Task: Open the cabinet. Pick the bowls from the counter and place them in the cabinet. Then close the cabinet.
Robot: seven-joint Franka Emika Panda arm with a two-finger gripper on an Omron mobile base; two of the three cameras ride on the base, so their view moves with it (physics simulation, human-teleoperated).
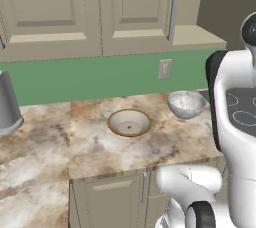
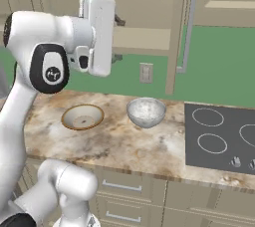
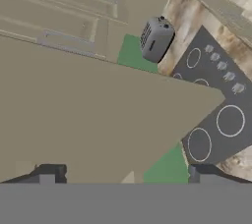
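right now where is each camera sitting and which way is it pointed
Left base view: behind the arm to its left, looking forward and down at the counter, the cream bowl, the grey bowl and the cabinet; the white arm rises at lower right.
Right base view: behind the arm to its right, facing the same counter plus the stovetop; the arm rises at left.
Hand view: on the hand, looking along the open tool at a beige door panel.
Both base views share the two bowls.
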